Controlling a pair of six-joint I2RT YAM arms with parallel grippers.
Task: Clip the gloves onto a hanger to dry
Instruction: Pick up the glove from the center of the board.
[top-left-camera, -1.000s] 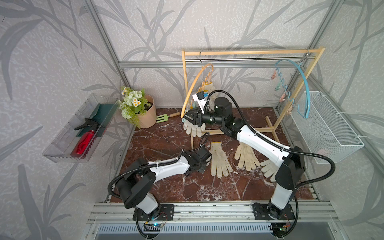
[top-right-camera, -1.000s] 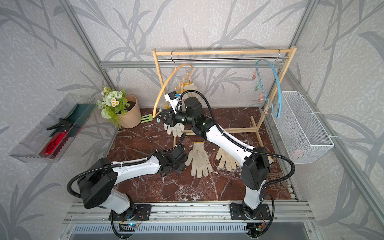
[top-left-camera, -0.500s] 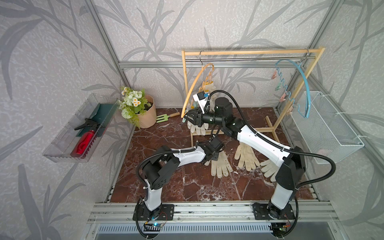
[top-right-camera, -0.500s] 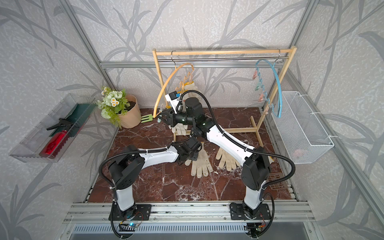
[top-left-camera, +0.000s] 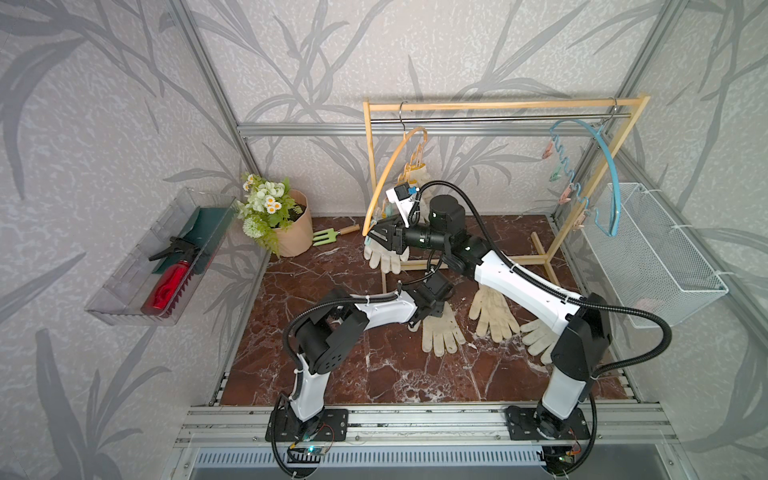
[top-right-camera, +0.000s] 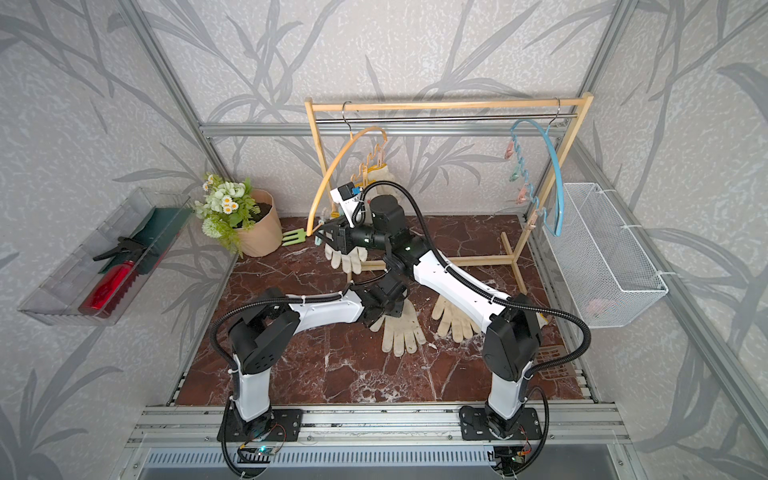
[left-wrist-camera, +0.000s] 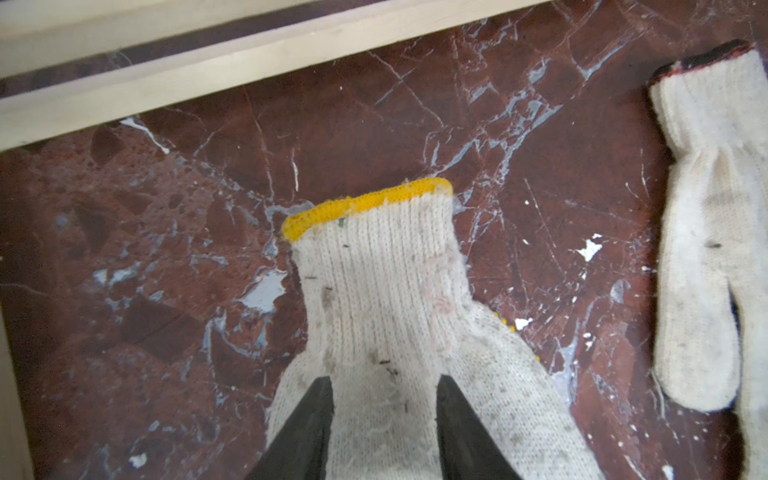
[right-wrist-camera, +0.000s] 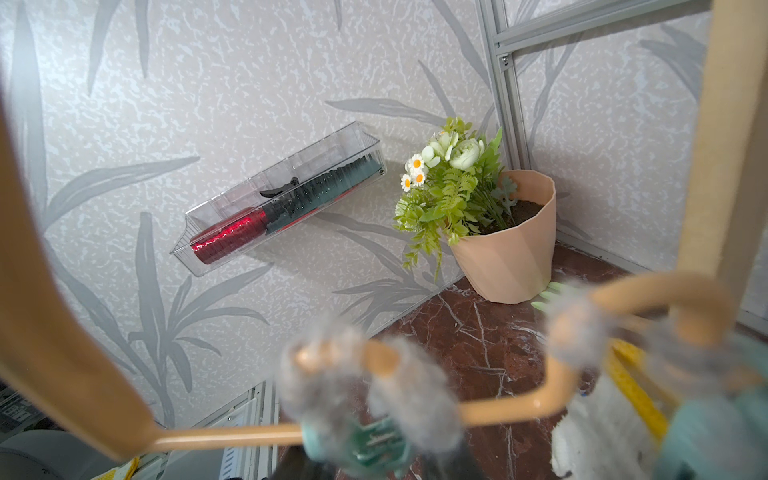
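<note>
- Left pincer (left-wrist-camera: 384, 415) straddles glove (left-wrist-camera: 382, 291) on worktop (left-wrist-camera: 166, 291); whether it grips cannot be told. Rack rail (left-wrist-camera: 249, 70) and second glove (left-wrist-camera: 706, 249) nearby.
- Right pincer (right-wrist-camera: 365, 451) clamps teal clip (right-wrist-camera: 361, 440) on orange hanger (right-wrist-camera: 498, 405); clipped glove (right-wrist-camera: 602, 436) adjacent.

I can read no text, label, brand or number anywhere; the green clothes peg (right-wrist-camera: 374, 446) shows raised marks, too blurred to make out.

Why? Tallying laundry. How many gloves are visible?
5. Upper glove and lower glove hang on the orange hanger; left glove, middle glove, right glove lie on the floor. Others may be hidden.
</note>
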